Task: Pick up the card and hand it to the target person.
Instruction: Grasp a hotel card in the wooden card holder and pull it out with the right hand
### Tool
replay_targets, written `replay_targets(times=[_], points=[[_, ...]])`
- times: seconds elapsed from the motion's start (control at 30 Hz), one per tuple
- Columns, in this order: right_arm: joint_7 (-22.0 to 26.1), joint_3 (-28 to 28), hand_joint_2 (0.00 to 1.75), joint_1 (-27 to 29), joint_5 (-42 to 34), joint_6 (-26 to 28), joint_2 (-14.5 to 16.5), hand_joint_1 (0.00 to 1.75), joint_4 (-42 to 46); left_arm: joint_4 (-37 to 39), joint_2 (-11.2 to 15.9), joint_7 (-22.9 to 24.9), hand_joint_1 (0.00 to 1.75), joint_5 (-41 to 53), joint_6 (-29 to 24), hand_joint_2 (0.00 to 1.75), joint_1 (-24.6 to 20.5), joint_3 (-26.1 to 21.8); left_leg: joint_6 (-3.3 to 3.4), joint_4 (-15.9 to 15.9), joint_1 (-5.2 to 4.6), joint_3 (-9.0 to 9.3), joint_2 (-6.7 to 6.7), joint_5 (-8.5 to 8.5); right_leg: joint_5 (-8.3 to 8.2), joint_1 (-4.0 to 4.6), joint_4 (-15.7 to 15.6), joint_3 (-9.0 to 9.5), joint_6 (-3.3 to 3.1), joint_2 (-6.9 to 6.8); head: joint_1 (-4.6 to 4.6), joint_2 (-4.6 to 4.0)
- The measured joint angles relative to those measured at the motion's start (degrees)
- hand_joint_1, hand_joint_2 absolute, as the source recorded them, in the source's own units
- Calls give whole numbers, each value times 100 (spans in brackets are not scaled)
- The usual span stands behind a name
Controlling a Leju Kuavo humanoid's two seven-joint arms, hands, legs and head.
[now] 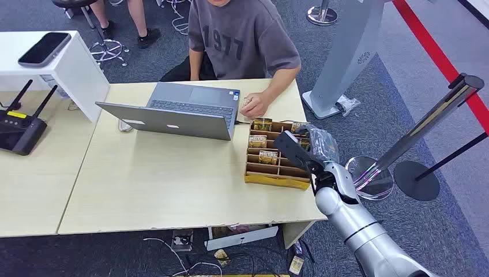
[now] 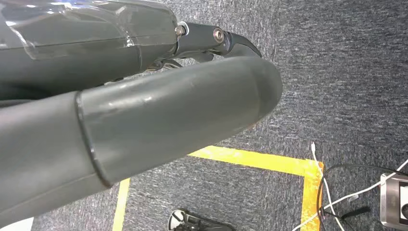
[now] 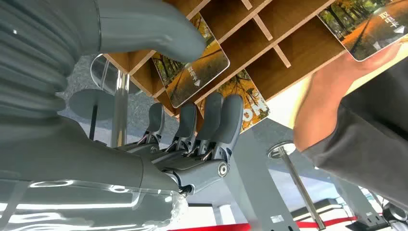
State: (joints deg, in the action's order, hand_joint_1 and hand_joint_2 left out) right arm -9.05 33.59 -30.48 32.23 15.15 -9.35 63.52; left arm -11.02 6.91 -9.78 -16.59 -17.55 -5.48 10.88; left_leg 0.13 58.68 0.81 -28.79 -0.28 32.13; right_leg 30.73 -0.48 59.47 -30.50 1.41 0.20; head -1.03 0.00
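Note:
A wooden card rack (image 1: 275, 180) stands at the table's right end with several autumn-print cards (image 1: 258, 140) upright in its slots. My right hand (image 1: 300, 147) hovers over the rack's right side. In the right wrist view this hand (image 3: 192, 144) has its thumb (image 3: 149, 29) on one side of a card (image 3: 195, 72) and its fingers (image 3: 226, 113) on the other, still apart. The seated person's hand (image 1: 254, 107) rests just behind the rack, and their forearm (image 3: 332, 96) is near another card (image 3: 370, 29). My left hand (image 2: 144, 120) hangs over the carpet holding nothing.
An open grey laptop (image 1: 179, 112) sits mid-table in front of the person. A black router (image 1: 17, 130) lies on the left table. A barrier post (image 1: 415, 133) and its round base (image 1: 416, 180) stand right of the table, beside a white kiosk stand (image 1: 346, 52).

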Motion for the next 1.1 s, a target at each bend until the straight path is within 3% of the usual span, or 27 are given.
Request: replay_targets(times=[0.57, 1.1], points=[[-22, 139, 175, 2, 73, -46, 0, 98, -2, 0, 0, 3, 0, -10, -16, 0, 0, 0, 0, 0, 0, 1, 0, 0, 0, 0, 0, 0, 0, 0, 0, 0], [-29, 232, 175, 12, 79, -130, 0, 124, -20, 0, 0, 5, 0, -11, -52, 0, 0, 1, 0, 0, 0, 1, 0, 0, 0, 0, 0, 0, 0, 0, 0, 0]])
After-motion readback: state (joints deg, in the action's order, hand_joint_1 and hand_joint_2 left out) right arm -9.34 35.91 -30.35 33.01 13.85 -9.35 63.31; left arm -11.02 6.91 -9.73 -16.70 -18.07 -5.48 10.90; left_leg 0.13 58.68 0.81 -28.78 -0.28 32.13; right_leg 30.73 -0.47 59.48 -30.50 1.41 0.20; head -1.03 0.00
